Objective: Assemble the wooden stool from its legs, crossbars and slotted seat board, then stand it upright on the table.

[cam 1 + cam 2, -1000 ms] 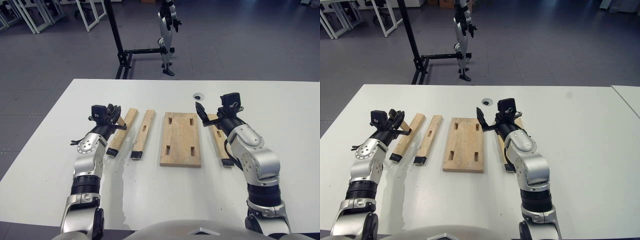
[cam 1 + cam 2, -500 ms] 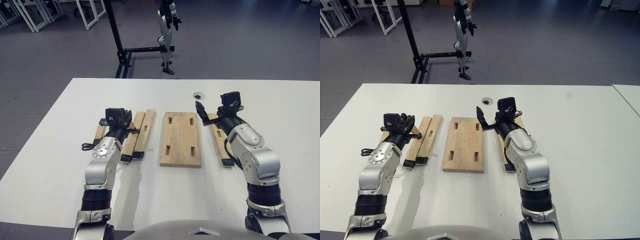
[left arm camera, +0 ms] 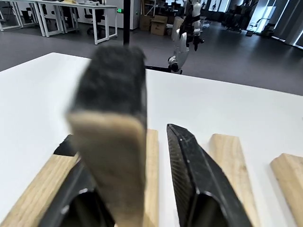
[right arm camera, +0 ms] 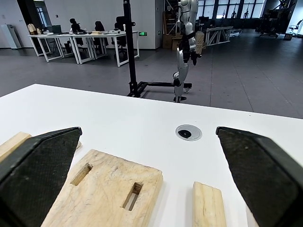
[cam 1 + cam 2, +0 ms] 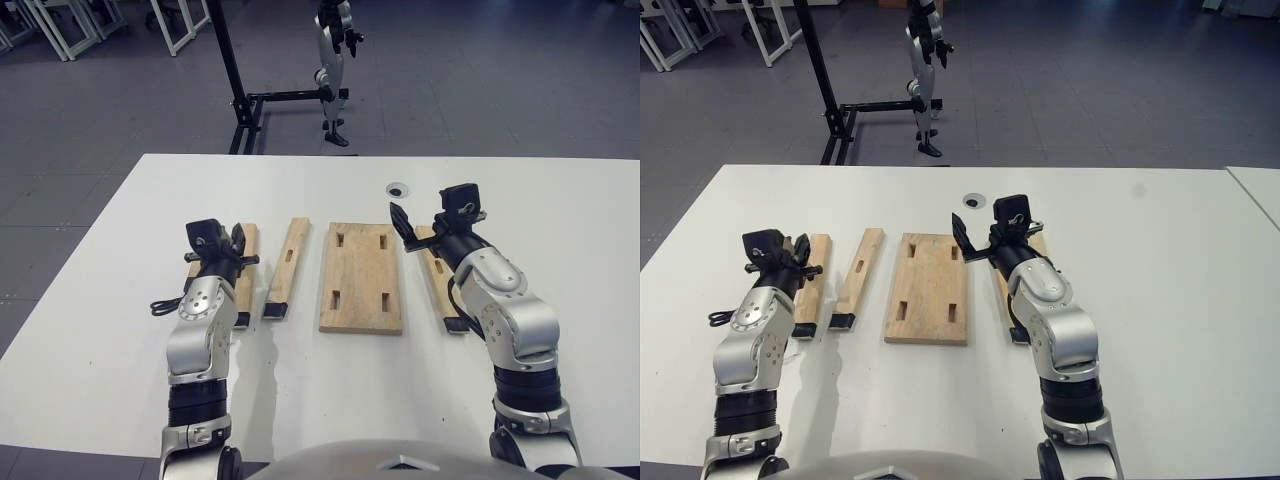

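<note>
Left gripper (image 5: 232,248) of mine pinches a black-capped leg (image 3: 111,156) at 9 o'clock of the seat board (image 5: 361,277); my right gripper (image 5: 430,225) hangs spread wide at its 2 o'clock. I judge this the first leg pickup. Next I'd turn the leg and steer its bare end into a slot (image 5: 337,297).

Mid-bench, nearer the far edge: seat board (image 5: 361,277). Toward the left edge, inner leg (image 5: 284,268), then, apart, outer leg (image 5: 817,265) under the left hand (image 5: 238,250). Toward the right edge, right-side leg (image 5: 438,280). Behind the board, cable port (image 5: 397,188).
</note>
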Robot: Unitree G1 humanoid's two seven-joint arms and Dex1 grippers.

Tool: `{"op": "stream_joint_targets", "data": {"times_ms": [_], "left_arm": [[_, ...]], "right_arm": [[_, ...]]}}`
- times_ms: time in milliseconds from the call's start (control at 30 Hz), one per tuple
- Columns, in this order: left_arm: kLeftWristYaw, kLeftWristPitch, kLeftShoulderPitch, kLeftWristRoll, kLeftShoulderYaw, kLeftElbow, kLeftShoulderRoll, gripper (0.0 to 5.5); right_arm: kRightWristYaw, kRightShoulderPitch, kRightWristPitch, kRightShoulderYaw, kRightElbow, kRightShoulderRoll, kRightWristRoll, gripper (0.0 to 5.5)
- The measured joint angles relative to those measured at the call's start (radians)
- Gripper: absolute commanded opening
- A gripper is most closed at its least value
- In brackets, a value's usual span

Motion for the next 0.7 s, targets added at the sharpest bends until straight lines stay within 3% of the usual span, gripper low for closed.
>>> {"op": "stream_joint_targets", "data": {"times_ms": [167, 533, 700], "left_arm": [[-0.011, 0.042, -0.016, -0.012, -0.001, -0.057, 0.007, 2.84], [-0.01, 0.118, -0.089, 0.051, 0.009, -0.109, 0.086, 2.88], [-0.01, 0.25, -0.147, -0.002, 0.072, -0.213, 0.107, 2.88]], "right_arm": [[-0.001, 0.0, 0.0, 0.004, 0.0, 0.001, -0.001, 5.22], [-0.008, 0.004, 0.0, 0.009, 0.0, 0.013, -0.014, 5.22], [-0.012, 0.006, -0.002, 0.009, -0.001, 0.019, -0.018, 5.22]]}}
